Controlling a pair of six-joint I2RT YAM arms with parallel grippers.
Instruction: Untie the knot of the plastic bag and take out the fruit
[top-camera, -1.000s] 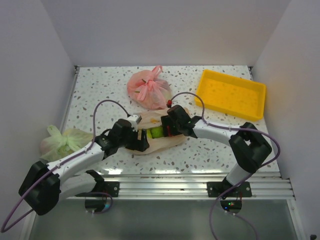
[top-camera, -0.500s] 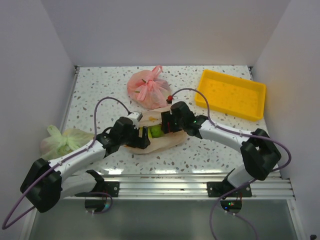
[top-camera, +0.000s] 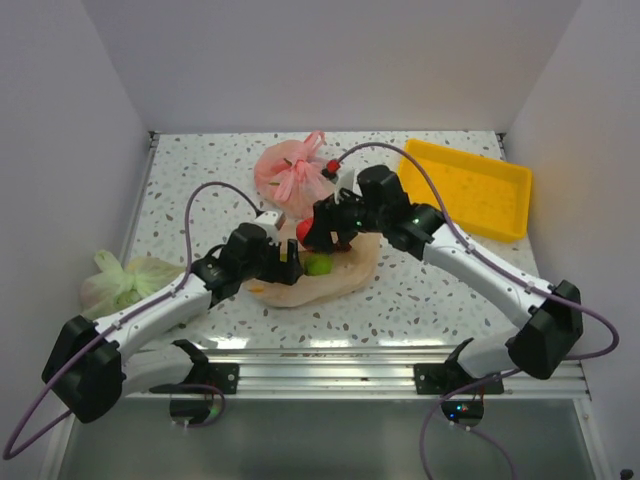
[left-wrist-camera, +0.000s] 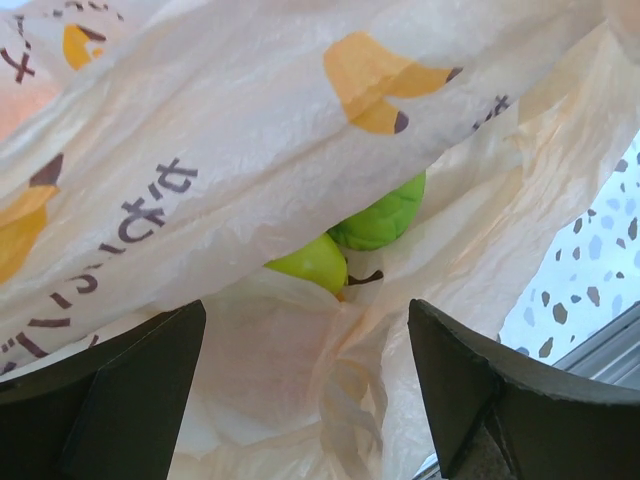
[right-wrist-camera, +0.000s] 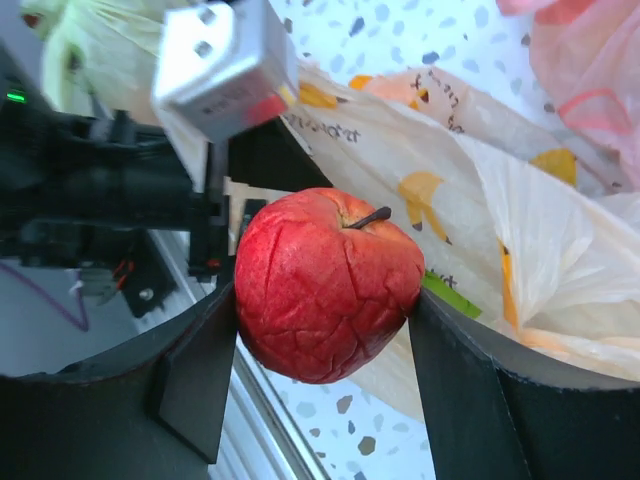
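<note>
The peach-orange plastic bag (top-camera: 345, 272) lies at the table's middle with its mouth gaping; I see no tied knot. My right gripper (top-camera: 312, 233) is shut on the red apple (top-camera: 303, 231) and holds it above the bag. In the right wrist view the apple (right-wrist-camera: 325, 285) sits squeezed between both fingers of that gripper (right-wrist-camera: 322, 330). My left gripper (top-camera: 284, 266) is open at the bag's left end. In the left wrist view this gripper (left-wrist-camera: 300, 390) has loose bag film (left-wrist-camera: 250, 180) between its spread fingers. A green apple (left-wrist-camera: 385, 218) and a green pear (left-wrist-camera: 310, 262) lie inside; green fruit (top-camera: 319, 264) also shows from above.
A smaller pink bag (top-camera: 296, 180) with a tied top lies behind the peach bag. A pale green bag (top-camera: 125, 280) lies at the left edge. A yellow tray (top-camera: 505, 172) stands at the back right. Walls close in the left, right and back.
My right gripper has come up and back out of the bag's mouth with the red apple in it. My left gripper stays at the bag's left end.
</note>
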